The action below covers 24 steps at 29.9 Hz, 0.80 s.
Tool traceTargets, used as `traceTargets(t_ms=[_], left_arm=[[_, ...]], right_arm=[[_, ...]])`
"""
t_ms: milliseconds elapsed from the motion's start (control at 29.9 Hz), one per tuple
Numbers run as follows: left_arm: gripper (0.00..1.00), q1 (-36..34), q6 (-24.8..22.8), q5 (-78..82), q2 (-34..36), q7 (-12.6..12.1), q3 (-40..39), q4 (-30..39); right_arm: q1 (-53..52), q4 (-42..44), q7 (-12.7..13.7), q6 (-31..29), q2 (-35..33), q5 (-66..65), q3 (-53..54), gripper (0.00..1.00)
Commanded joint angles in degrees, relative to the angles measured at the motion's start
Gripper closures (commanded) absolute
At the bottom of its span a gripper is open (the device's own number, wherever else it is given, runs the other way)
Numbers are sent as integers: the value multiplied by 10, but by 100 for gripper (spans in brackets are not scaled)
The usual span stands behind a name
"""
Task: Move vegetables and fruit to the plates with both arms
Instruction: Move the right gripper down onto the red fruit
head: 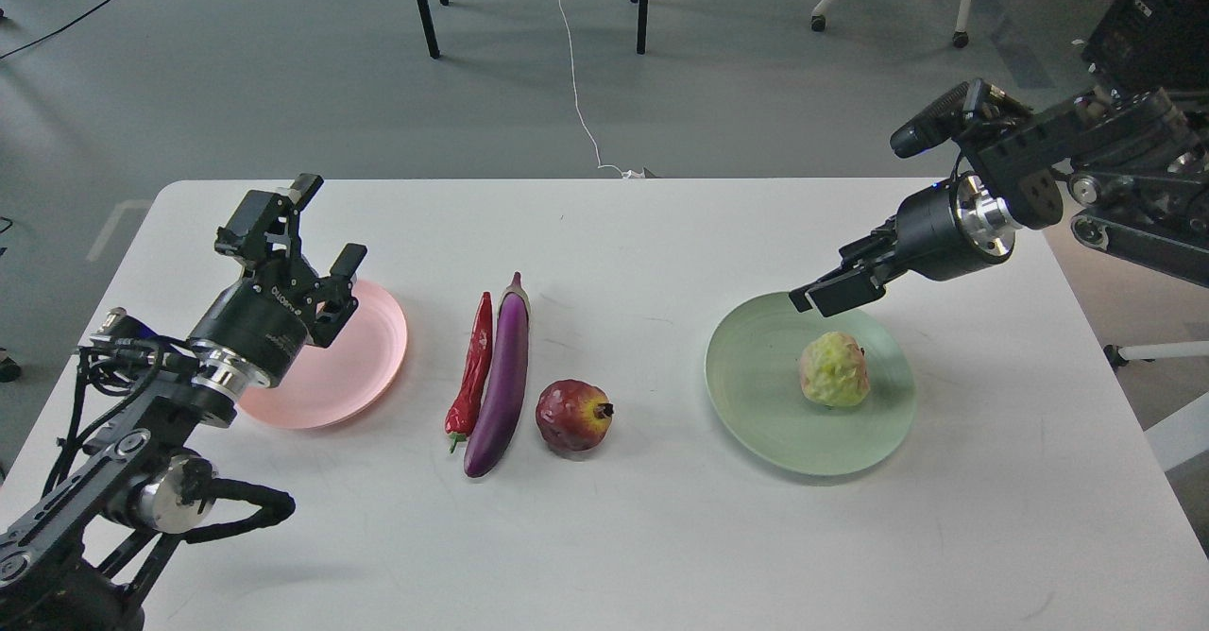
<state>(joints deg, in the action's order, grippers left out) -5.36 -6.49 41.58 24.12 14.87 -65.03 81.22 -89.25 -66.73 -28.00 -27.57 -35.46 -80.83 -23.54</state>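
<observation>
The purple eggplant point(501, 381) and the red chili pepper point(472, 366) lie side by side at the table's middle. The dark red fruit point(573, 415) sits just right of them. The yellow-green fruit point(833, 369) rests on the mint green plate point(756, 395). The pink plate point(364, 366) is bare. My left gripper point(316, 220) is open and empty above the pink plate's far left edge. My right gripper point(820, 289) hovers empty over the green plate's far rim, above and left of the yellow-green fruit; its fingers look close together.
The white table point(661, 537) ends near the right arm. Chair and table legs point(425, 8) and cables lie on the grey floor beyond the far edge.
</observation>
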Motion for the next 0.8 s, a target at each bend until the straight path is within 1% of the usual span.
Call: traceTargets(t_ms=[0,201,301,535,769], left_arm=[[2,0,0,0,0,1,1,0],[2,1,1,1,2,0,0,1],[2,5,1,1,2,1,0,1],[2,6,1,2,3,1,-1,1],[2,6,1,2,4,1,-1,1]], right_arm=[[-14,-7,0,0,49,44,0,6],[-12,16,0,0,171,47,-12,5],[-7,49,0,0,234,49,-25,5],[24,137,0,9,352,49,-50,5],[40,179,0,9,355,49,-51,6]])
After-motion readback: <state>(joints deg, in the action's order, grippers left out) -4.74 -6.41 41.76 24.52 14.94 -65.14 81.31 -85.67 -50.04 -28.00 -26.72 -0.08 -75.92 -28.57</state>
